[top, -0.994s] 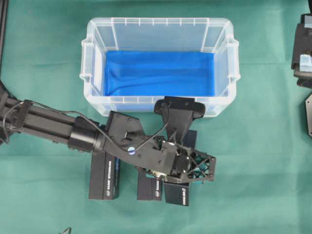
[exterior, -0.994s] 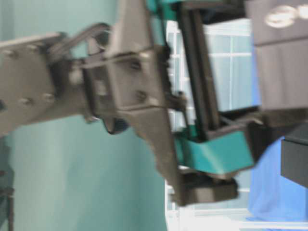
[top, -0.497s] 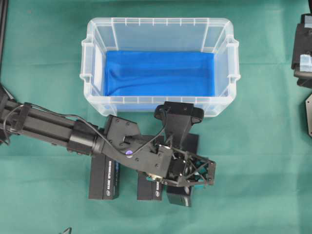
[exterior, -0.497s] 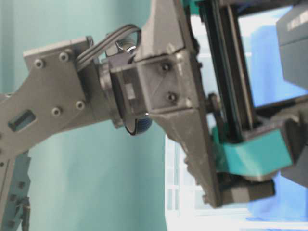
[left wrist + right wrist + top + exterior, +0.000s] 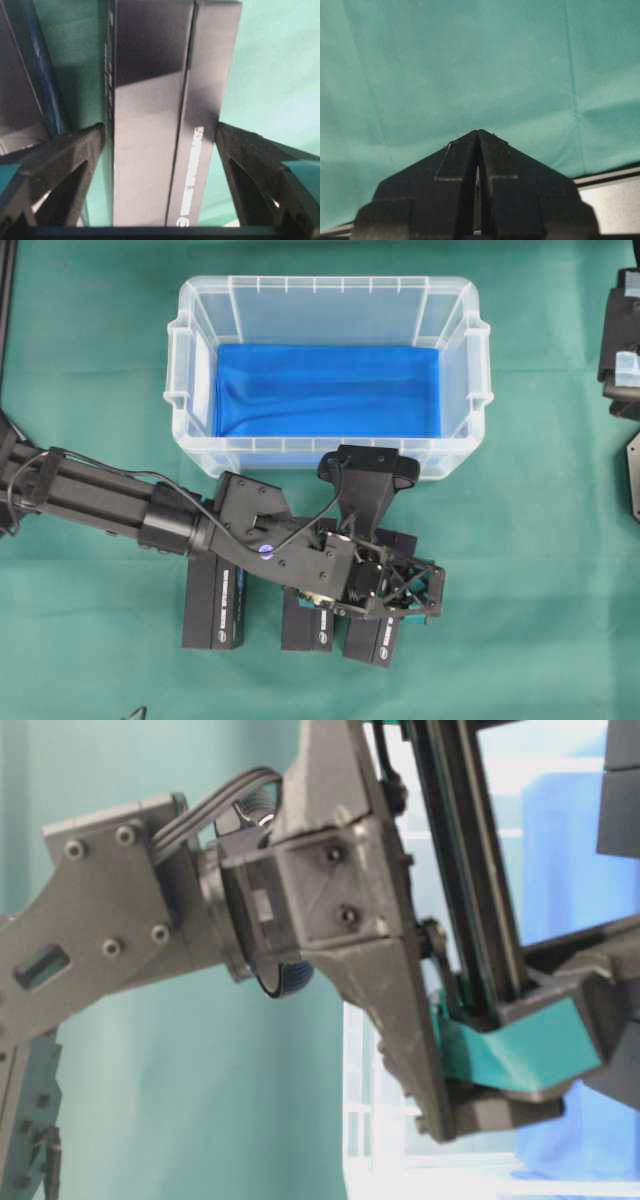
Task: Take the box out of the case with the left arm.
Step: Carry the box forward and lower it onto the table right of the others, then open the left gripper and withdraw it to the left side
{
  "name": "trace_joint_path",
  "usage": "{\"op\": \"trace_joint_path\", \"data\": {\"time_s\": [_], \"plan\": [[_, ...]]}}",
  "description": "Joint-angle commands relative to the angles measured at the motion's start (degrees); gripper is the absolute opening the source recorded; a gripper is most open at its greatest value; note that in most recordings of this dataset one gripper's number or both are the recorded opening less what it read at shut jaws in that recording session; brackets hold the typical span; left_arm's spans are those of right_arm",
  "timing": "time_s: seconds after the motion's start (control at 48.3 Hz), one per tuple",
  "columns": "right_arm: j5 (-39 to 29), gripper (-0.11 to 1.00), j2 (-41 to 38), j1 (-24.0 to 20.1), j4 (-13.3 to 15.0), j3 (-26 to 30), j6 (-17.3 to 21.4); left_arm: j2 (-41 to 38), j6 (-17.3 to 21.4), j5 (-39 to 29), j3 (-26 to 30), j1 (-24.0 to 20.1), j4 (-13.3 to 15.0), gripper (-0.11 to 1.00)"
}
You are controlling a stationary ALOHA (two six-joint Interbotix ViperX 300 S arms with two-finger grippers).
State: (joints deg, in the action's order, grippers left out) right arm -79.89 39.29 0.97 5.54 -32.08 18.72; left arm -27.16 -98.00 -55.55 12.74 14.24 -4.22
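A long black box (image 5: 165, 115) lies lengthwise between my fingers (image 5: 60, 160), running away from me over the green desk (image 5: 270, 65). My fingers stand spread on either side of it, and I cannot tell whether either one touches its flanks. White lettering runs along its right face. A teal pad (image 5: 305, 172) shows at my right fingertip. To the left lies another dark box (image 5: 20, 90) with a blue edge.

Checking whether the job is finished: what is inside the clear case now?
Only the blue sheet lining the case; no box inside. The left arm's camera mount covers a bit of its front wall.
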Motion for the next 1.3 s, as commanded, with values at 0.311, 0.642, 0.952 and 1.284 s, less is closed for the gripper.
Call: {"op": "trace_joint_path", "data": {"time_s": [0.311, 0.642, 0.952, 1.284], "plan": [[0.2, 0.00, 0.3, 0.0, 0.1, 0.7, 0.1, 7.2, 0.4, -3.3, 2.5, -1.3, -0.2, 0.91], [0.2, 0.00, 0.4, 0.0, 0.1, 0.7, 0.0, 6.2, 4.2, -10.7, 12.1, -1.9, 0.1, 0.89], [0.2, 0.00, 0.4, 0.0, 0.1, 0.6, 0.0, 6.0, 4.4, -18.5, 18.1, -2.4, 0.1, 0.89], [0.2, 0.00, 0.4, 0.0, 0.1, 0.6, 0.0, 6.3, 4.4, -18.5, 17.3, -2.5, -0.1, 0.89]]}}
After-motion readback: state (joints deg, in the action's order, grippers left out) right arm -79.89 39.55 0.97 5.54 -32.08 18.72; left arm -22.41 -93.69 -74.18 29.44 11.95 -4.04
